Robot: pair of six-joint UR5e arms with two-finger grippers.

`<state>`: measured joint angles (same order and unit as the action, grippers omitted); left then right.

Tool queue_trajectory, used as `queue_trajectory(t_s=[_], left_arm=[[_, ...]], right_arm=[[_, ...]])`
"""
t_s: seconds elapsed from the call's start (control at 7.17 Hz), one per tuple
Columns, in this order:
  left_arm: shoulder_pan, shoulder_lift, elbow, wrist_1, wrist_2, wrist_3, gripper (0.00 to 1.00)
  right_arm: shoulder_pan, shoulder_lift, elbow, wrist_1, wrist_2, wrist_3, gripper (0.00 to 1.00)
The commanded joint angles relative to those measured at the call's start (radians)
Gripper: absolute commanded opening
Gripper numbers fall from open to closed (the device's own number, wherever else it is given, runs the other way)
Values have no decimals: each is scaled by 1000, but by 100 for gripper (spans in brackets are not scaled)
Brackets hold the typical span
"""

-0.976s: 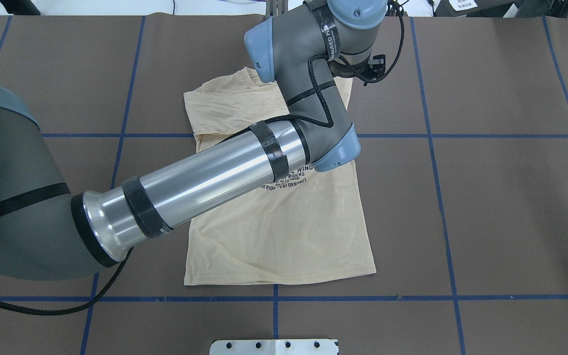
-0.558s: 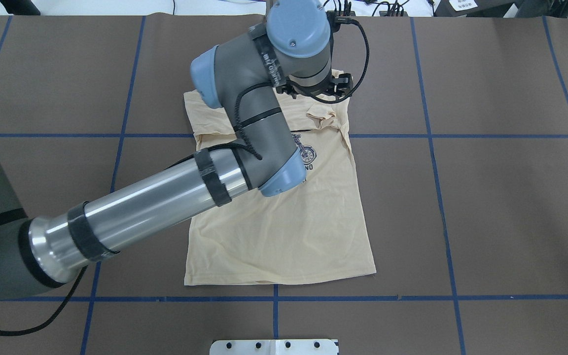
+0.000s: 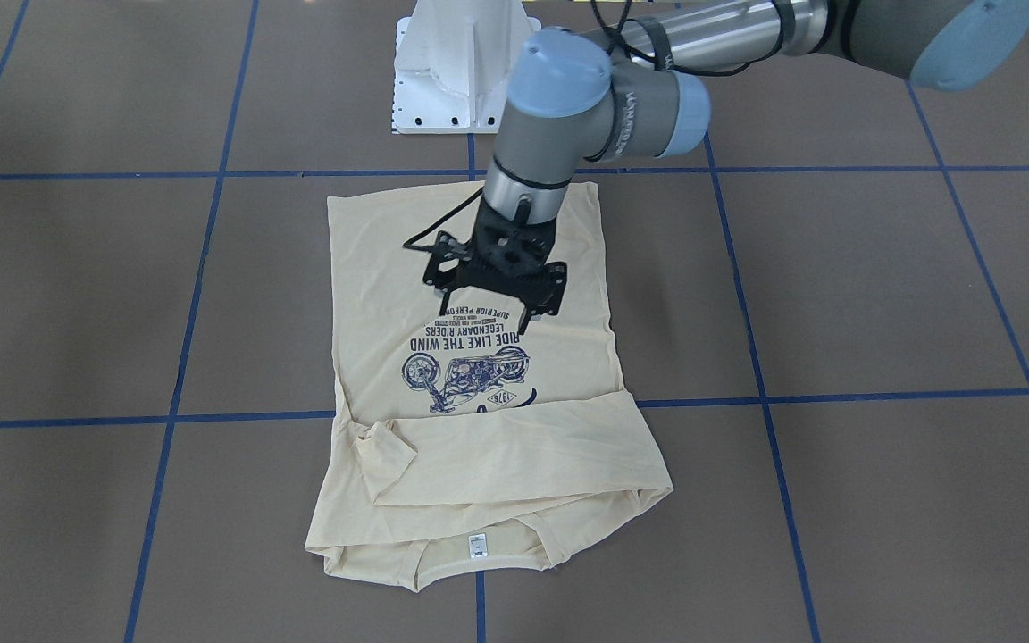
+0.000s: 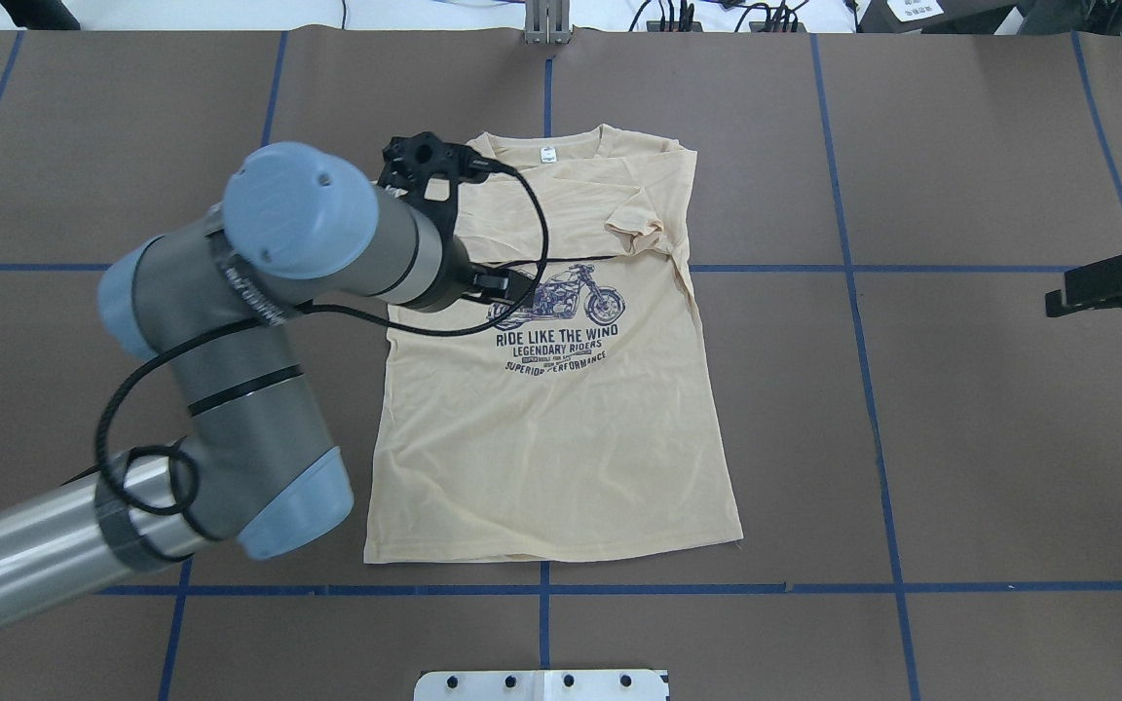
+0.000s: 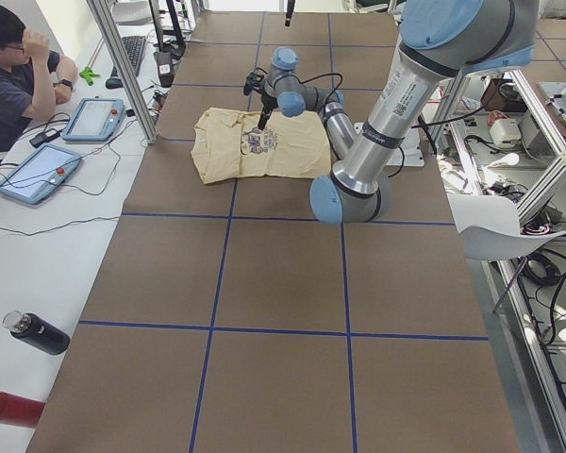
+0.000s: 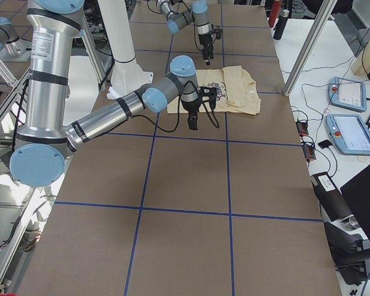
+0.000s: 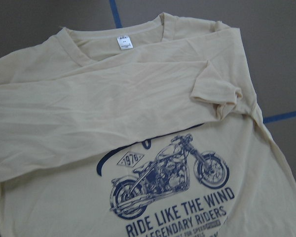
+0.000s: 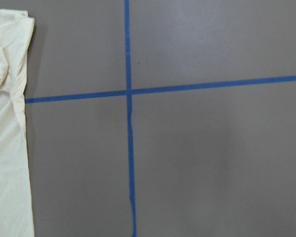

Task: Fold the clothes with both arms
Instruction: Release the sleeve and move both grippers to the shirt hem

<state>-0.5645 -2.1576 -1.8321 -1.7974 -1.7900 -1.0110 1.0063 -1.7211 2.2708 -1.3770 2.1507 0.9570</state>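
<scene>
The clothes, one cream-yellow shirt [image 4: 551, 438], lie flat on the brown table with the navy motorcycle print up and the collar label [image 4: 547, 153] at the far end. One sleeve is folded across the chest, its cuff [image 4: 641, 229] bunched near the shirt's right edge. My left gripper [image 3: 489, 308] hovers over the shirt's lower print, open and holding nothing. The left wrist view shows the shirt [image 7: 89, 123] with no fingers in it. My right gripper [image 4: 1106, 287] hangs over bare table to the right of the shirt [image 8: 5, 148]; it is open.
Blue tape lines [image 4: 853, 268] grid the brown table. The white pedestal base [image 3: 456, 71] stands at the robot's edge. A person [image 5: 19, 75] sits at a side bench with two tablets [image 5: 94, 118] and a dark bottle [image 5: 38, 335].
My left arm has swung from the shirt's far right corner back to the left, uncovering the print and collar. The sleeve stays folded across the chest. The right gripper has come in at the right edge.
</scene>
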Motion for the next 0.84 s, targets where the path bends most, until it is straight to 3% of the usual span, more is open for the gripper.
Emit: queue_trajectory(t_s=[0.0,0.28,0.42,0.7], left_arm=[[87,229,-200,1,61,-62,100],[211,339,-228,-89,136,-196,100],[268,434,-228,-199,193,-272,100],[363,455,-217,-217,266,-417,84]], right_arm=[[-279,-5,91,7,-186,280,100],[-588,-3,113,9,-500,524,100],[-676,0,113,9,-597,583,100],[-707,3,111,7,-634,586,100]])
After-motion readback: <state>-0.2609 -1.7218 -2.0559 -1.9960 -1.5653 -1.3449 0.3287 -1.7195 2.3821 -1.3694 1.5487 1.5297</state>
